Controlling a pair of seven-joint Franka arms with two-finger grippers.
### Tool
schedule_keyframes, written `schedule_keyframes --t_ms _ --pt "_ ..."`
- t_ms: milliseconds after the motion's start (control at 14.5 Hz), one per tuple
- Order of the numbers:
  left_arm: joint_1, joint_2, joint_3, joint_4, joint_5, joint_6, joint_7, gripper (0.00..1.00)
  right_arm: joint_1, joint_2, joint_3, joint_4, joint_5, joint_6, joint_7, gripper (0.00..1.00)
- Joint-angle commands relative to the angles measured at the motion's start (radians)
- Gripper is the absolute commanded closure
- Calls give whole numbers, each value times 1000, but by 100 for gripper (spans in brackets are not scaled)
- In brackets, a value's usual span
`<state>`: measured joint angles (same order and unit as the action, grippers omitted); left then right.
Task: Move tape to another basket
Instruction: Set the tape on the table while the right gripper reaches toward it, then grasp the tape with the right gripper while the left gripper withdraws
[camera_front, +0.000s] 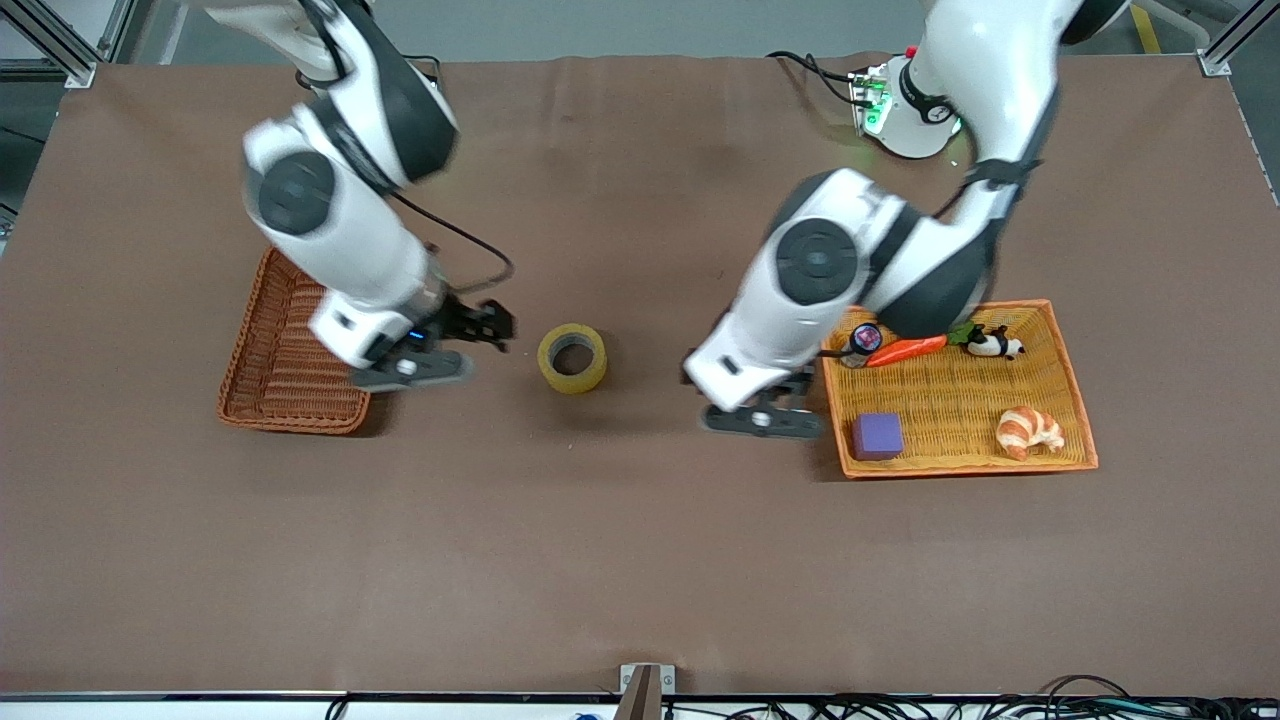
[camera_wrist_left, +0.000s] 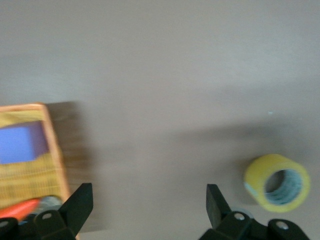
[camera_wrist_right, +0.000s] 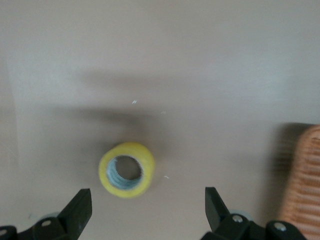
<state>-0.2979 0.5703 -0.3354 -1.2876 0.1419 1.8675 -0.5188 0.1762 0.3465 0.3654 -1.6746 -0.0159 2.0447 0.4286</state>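
The tape (camera_front: 591, 373), a yellowish ring, lies flat on the brown table between the two baskets. The darker reddish-brown basket (camera_front: 285, 352) stands toward the right arm's end and looks empty. My right gripper (camera_front: 420, 365) is open and empty, above the table between that basket's edge and the tape. Its wrist view shows the tape (camera_wrist_right: 146, 165) just ahead of the open gripper (camera_wrist_right: 148, 202), and the basket (camera_wrist_right: 303, 185) at the side. My left gripper (camera_front: 760, 418) is open and empty, beside the lighter basket. Its wrist view shows the tape (camera_wrist_left: 259, 179) off to one side of the open gripper (camera_wrist_left: 150, 200).
The lighter orange-yellow tray basket (camera_front: 968, 466) toward the left arm's end holds a purple block (camera_front: 877, 436), a croissant (camera_front: 1028, 431), a toy carrot (camera_front: 905, 349) and a small panda figure (camera_front: 992, 343). Its corner also shows in the left wrist view (camera_wrist_left: 52, 150).
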Motion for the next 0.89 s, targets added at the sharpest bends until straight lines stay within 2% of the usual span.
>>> schedule_keyframes --t_ms 0,69,206,344,550,825 --pt "92 -165 15 -162 -21 10 58 0 43 48 7 -86 -64 118 33 0" --pt "100 -193 35 -174 -22 6 54 0 52 63 7 -127 -91 162 33 0" --pt "92 -275 148 -223 -76 -36 63 0 55 103 7 -201 -139 273 35 0" --pt "95 -346 228 -257 -145 -44 75 0 68 161 7 -208 -144 316 36 0" --pt "132 -453 268 -326 -148 -47 190 0 82 207 7 -209 -180 328 68 0" --pt "195 -607 271 -464 -143 -44 333 0 111 252 7 -209 -239 350 130 0"
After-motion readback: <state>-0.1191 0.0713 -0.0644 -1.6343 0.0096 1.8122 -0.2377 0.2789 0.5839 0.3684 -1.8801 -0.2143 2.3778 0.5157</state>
